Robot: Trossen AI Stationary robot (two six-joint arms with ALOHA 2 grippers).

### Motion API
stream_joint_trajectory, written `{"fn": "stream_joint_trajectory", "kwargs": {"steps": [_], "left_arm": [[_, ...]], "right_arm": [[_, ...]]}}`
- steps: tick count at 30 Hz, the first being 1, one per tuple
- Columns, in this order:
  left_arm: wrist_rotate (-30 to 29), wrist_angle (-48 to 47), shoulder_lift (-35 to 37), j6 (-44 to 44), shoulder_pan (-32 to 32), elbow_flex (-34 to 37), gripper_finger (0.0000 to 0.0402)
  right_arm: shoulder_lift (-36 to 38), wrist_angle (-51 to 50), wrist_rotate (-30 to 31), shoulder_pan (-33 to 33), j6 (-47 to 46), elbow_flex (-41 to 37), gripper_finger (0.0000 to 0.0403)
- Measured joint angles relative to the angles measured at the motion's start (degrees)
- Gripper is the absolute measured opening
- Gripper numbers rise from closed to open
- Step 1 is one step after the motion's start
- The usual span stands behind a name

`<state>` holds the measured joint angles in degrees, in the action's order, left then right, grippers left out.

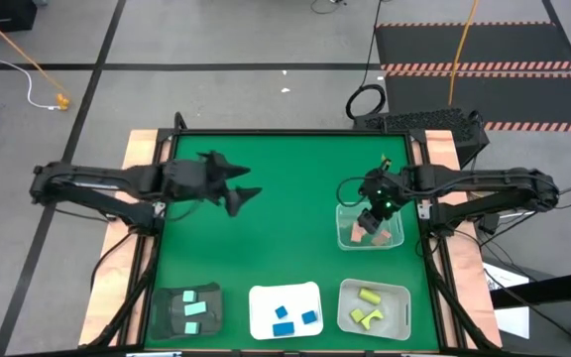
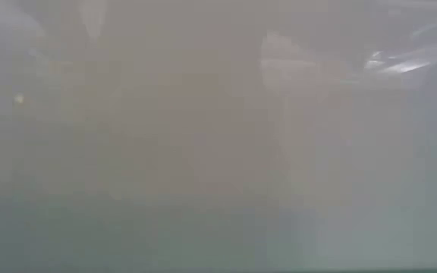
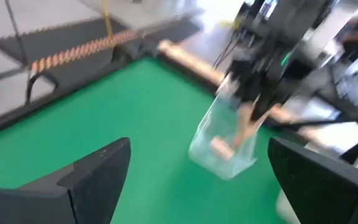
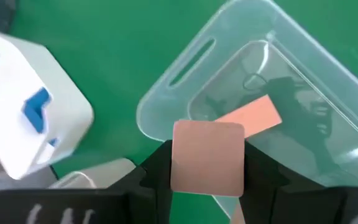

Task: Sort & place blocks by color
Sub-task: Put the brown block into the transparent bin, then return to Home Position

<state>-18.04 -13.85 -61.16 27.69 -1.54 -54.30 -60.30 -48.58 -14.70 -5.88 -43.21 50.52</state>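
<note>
R hand (image 4: 207,186) clamps tan block (image 4: 207,157) by flat sides over bin (image 4: 166,102); light, rigid, prob. slick. L hand (image 1: 241,188) open, moving.

1. The right end effector (image 4: 207,171) grips a tan square block (image 4: 207,157) between its two dark fingers (image 4: 157,171), flat face toward the camera.
2. Just beyond the block sits a clear bin (image 4: 241,93) on the green tabletop (image 4: 104,43).
3. Inside the bin lies a second tan block (image 4: 250,118), a flat bar set at a slant.
4. To one side stands a white tray (image 4: 11,143) holding a blue block (image 4: 37,109).
</note>
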Motion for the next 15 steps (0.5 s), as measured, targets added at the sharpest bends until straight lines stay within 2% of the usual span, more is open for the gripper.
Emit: {"fn": "stream_joint_trajectory", "kwargs": {"steps": [5,6,12,15], "left_arm": [[-0.01,-2.32,6.77,2.66,-0.56,-0.05,0.0378],[0.0,-3.31,8.12,2.66,-0.83,-0.07,0.038],[0.02,-6.7,12.92,0.3,-3.36,-0.02,0.0377],[0.02,-8.8,14.02,-1.31,-4.66,-0.04,0.0377]], "right_arm": [[0.01,0.74,0.02,0.39,2.38,-3.16,0.0117],[-0.01,0.69,0.23,0.39,2.4,-4.02,0.0127],[-0.01,1.45,0.87,0.39,1.93,-6.81,0.0252],[0.0,2.52,1.11,0.39,2.32,-6.92,0.0296]]}}
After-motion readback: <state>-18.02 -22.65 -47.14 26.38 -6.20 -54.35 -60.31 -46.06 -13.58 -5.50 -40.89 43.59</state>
